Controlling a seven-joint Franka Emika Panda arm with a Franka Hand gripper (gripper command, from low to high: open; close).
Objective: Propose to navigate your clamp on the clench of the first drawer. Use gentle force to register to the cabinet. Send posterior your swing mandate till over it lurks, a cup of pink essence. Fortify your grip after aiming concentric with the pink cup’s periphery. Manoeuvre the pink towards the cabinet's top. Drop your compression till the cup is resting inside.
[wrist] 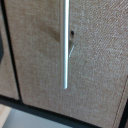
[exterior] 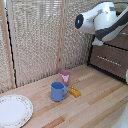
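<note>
The arm point(exterior: 102, 20) stands high at the exterior view's right, in front of the cabinet point(exterior: 111, 57). Its tool is in sight in the exterior view, but I cannot tell whether the fingers are apart or together.

The wrist view faces a drawer front point(wrist: 90, 60) at close range, with the handle point(wrist: 64, 45) running as a thin pale bar through the middle of the picture. In the exterior view the one handle in full sight lies level across its drawer front, long axis along the cabinet's width.

Judgement: the step in hand is closing on the handle. To do it well, the fingers should straddle the bar across its thin section, near mid-length, and close lightly. The pull should then run straight out from the drawer front to avoid jamming.

The pink cup point(exterior: 64, 76) stands upright on the tabletop point(exterior: 95, 105), mouth up, well apart from the cabinet. A blue mug point(exterior: 58, 91) sits just in front of it, and a plate point(exterior: 14, 110) lies toward the exterior view's left.
</note>
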